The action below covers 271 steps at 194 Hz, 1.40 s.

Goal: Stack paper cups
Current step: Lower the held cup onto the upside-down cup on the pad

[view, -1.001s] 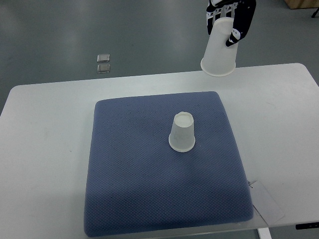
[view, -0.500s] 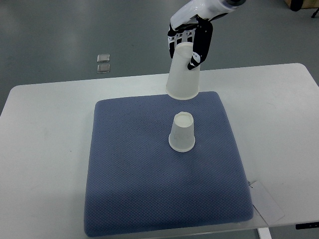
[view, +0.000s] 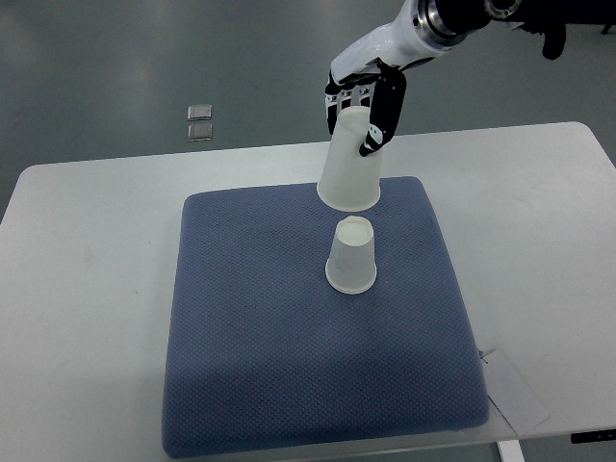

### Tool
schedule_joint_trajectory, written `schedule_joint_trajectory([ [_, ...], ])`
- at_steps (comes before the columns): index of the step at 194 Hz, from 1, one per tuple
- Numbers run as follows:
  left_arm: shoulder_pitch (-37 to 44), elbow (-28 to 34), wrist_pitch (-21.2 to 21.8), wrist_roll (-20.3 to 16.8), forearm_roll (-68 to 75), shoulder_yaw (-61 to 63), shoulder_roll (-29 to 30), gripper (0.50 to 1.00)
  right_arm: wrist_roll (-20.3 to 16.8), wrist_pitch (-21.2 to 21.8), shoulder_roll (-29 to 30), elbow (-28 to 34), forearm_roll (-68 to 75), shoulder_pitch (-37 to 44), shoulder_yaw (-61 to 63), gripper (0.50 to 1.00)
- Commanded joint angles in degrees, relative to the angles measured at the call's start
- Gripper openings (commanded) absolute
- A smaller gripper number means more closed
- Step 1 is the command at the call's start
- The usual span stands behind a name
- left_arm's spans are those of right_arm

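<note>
An upside-down white paper cup stands on the blue mat, right of its middle. My right hand comes in from the upper right and is shut on a second white paper cup, held mouth down and slightly tilted. That held cup hangs in the air just behind and above the standing cup, its rim close to the standing cup's top but apart from it. The left arm does not show.
The mat lies on a white table. A white card sits at the table's front right, by the mat's corner. Two small square tiles lie on the grey floor beyond the table.
My right hand carried the held cup from the far right leftward and down, from beyond the table's far edge to just above the standing cup. The standing cup has not moved.
</note>
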Motion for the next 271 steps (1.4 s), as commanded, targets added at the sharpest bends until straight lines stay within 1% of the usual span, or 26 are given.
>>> schedule_joint_trajectory([
  [1, 0.0, 0.0, 0.0, 0.0, 0.0, 0.0, 0.0, 1.0, 0.0, -0.4, 0.0, 0.0, 0.0, -0.5, 0.0, 0.599],
  [141, 0.0, 0.0, 0.0, 0.0, 0.0, 0.0, 0.0, 1.0, 0.1, -3.1, -0.4, 1.5, 0.0, -3.6, -0.5, 0.599],
  [160, 0.0, 0.0, 0.0, 0.0, 0.0, 0.0, 0.0, 1.0, 0.0, -4.0, 0.1, 1.5, -0.1, -3.7, -1.0, 0.594],
  [206, 0.0, 0.0, 0.0, 0.0, 0.0, 0.0, 0.0, 1.0, -0.3, -4.4, 1.1, 1.6, -0.3, -3.5, -2.8, 0.592],
  [271, 0.0, 0.0, 0.0, 0.0, 0.0, 0.0, 0.0, 1.0, -0.9, -5.1, 4.1, 1.6, -0.3, -3.2, -4.4, 0.592],
])
